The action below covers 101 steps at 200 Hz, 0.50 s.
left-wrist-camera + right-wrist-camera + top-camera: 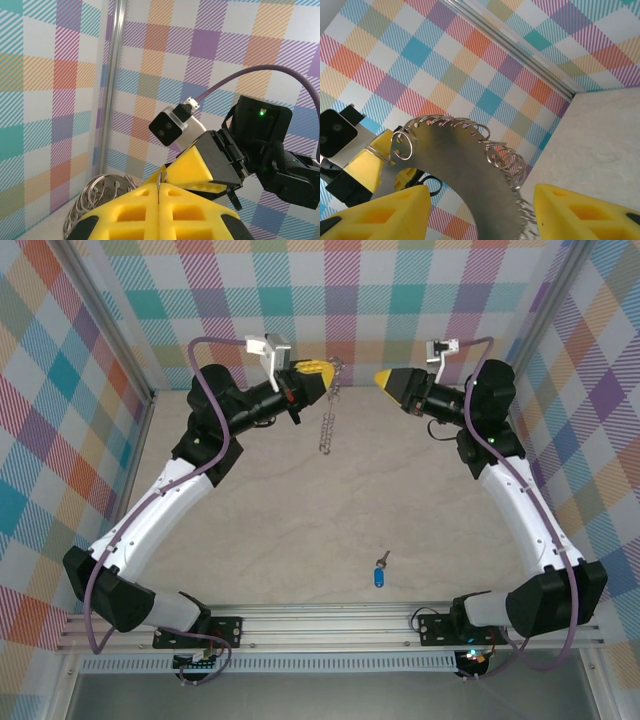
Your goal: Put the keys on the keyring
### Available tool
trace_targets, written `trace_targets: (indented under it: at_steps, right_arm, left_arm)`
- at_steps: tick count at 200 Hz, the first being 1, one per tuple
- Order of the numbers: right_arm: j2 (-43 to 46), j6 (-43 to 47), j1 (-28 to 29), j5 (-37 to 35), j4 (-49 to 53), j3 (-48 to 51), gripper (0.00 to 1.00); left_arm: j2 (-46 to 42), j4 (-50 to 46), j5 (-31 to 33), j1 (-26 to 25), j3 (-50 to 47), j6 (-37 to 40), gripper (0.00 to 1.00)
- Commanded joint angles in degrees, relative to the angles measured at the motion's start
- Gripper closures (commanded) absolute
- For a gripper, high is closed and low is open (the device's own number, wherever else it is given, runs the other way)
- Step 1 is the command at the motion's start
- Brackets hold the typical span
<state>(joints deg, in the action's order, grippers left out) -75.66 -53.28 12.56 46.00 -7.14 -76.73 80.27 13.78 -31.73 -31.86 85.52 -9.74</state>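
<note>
Left gripper (312, 375) is clenched on the rim of the keyring (327, 410), holding it aloft over the far side of the worktop (300, 520). The right gripper (385, 377) stands parted and empty, facing it. The key (379, 573) lies untouched near the arm bases. Judged step: ring presented, key not fetched, so next the right gripper must stay aloft and close its fingers beside the ring.

keyring (327, 412) hanging from left fingers (312, 370), blue key (379, 575) on table (290, 510)
</note>
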Motion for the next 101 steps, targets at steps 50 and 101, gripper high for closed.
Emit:
trace_targets:
  at_steps: [50, 101]
  right_arm:
    - [7.0, 7.1, 0.0, -10.4, 27.3, 12.6, 0.42]
    - [11.5, 4.5, 1.1, -18.8, 38.4, 29.4, 0.48]
  left_arm:
    - [-3.7, -0.8, 7.0, -0.6, -4.3, -4.3, 1.00]
    - [-6.6, -3.0, 10.3, -0.7, -9.0, -6.7, 1.00]
